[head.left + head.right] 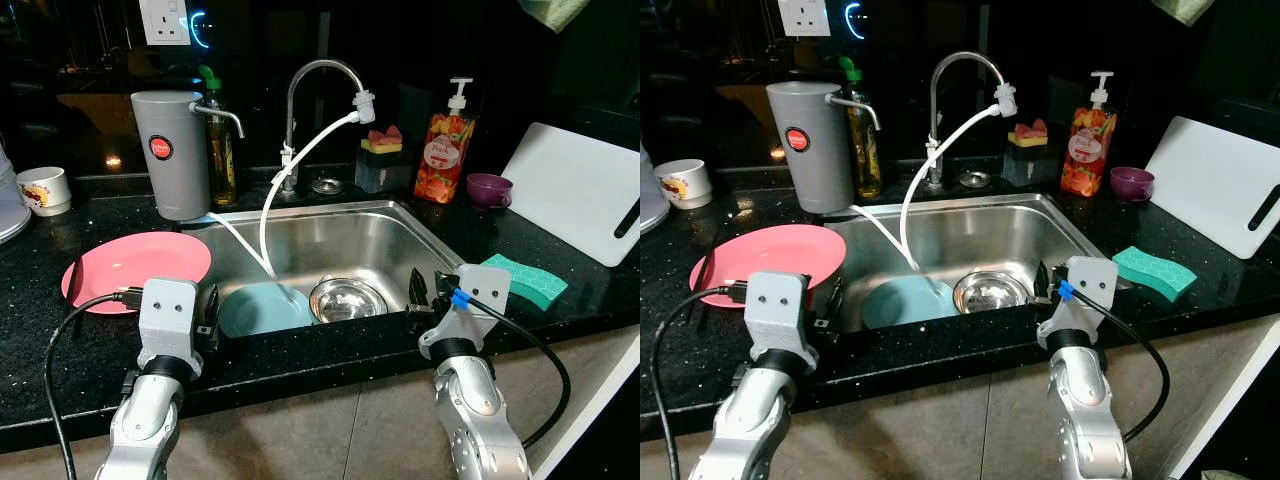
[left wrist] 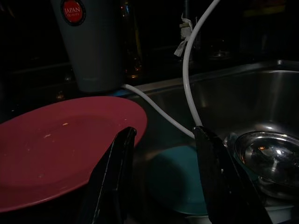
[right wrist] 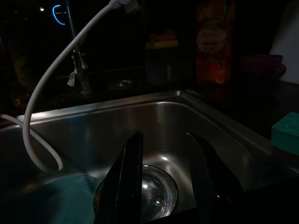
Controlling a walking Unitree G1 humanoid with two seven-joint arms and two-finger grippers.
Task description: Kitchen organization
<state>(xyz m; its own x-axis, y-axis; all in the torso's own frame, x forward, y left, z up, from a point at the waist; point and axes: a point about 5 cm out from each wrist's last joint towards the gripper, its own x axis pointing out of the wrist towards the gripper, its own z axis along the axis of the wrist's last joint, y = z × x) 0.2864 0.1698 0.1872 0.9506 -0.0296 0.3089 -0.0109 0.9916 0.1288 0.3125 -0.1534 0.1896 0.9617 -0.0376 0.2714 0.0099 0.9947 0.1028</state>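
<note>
- Both grippers hover at the near edge of a stainless steel sink basin [image 1: 400, 235] set in a black speckled countertop [image 1: 40, 300].
- Left gripper [image 2: 163, 154] has its two black fingers spread apart with nothing between them; it sits at the sink's near left corner.
- Just beside that gripper, on the counter to its left, lies a round pink plate [image 1: 135, 268], its rim close to the left finger.
- Ahead of it, down in the basin, lies a round teal plate [image 1: 262, 308], with a white flexible hose [image 1: 268, 205] running down from the curved chrome tap [image 1: 318, 75] to just above it.
- Right gripper [image 3: 163, 168] is likewise parted and holds nothing; it hangs over the sink's near right corner.
- Directly ahead of and below its fingers sits a round shiny steel bowl [image 1: 347, 298], touching the teal plate's right edge.
- To the right of this gripper, on the counter, lies a green rectangular sponge [image 1: 523, 281].
- Beyond the left gripper stands a grey cylindrical water filter jug [image 1: 170, 152]; beyond the right one, an orange pump soap bottle [image 1: 446, 155].
</note>
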